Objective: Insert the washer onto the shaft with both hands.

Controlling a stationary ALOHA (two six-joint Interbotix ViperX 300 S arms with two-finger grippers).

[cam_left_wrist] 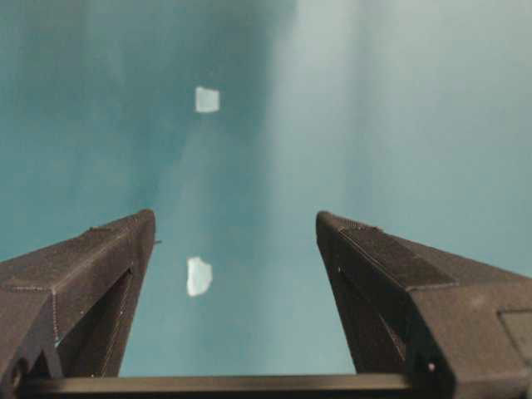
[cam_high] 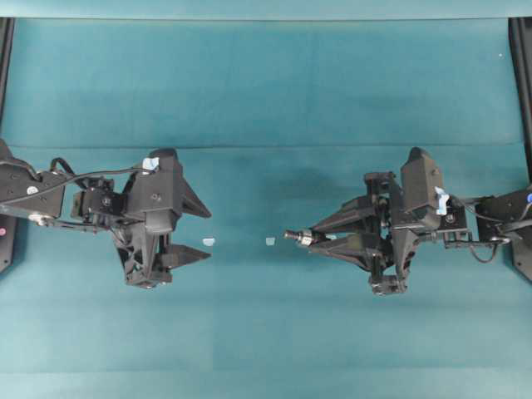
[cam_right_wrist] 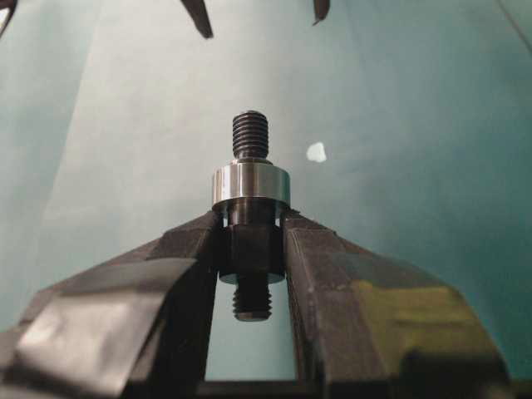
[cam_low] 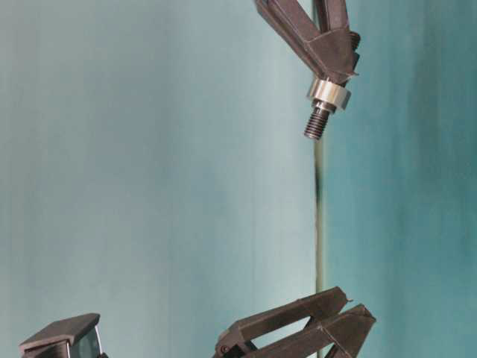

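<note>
The shaft [cam_right_wrist: 250, 241], with the washer [cam_right_wrist: 250, 184] seated on it, is pinched by the right gripper [cam_high: 312, 238], while the left gripper [cam_high: 202, 230] is held spread and empty well to its left.

No text, label or number can be read anywhere.

Overhead light even, soft; counter [cam_high: 266, 91] evenly lit teal, faint shadows under both arms. Table-level view hazy, background washed out, pale band down left-centre. Left wrist view: bright streak down middle, dark upper left corner, tape bits [cam_left_wrist: 199, 276] soft, near fingers [cam_left_wrist: 391, 274] blurred. Right wrist view sharpest: washer [cam_right_wrist: 250, 184] shows bright glint, foreground claw [cam_right_wrist: 250, 241] blurred, yellowish sheen at right.
</note>
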